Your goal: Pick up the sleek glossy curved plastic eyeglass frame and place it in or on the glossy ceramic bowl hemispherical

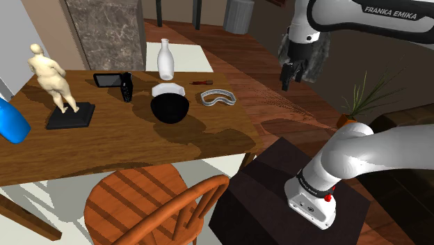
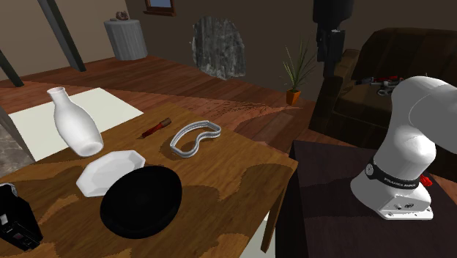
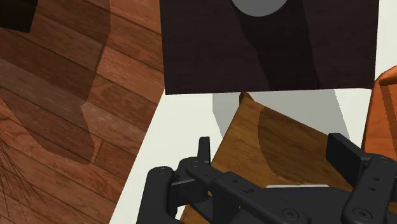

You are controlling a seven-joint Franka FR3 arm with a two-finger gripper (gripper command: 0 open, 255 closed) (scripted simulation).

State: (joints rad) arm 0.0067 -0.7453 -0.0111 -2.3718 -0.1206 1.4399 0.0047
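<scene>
Your tool (image 3: 272, 151) hangs high beyond the table (image 1: 118, 139) edge, fingers spread wide and empty. The eyeglass frame (image 1: 218, 97) lies flat near the black bowl (image 1: 169, 108). Its thin, curved rim could slip from a pinch, or skid toward the red-handled tool (image 1: 203, 83).

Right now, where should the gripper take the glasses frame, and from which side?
I'd come straight down from above: the glasses frame lies flat on the table, too low for a side approach. Pinch one thin rim across its width, one finger inside the loop, one outside. The gripper is open and well clear of it.
</scene>
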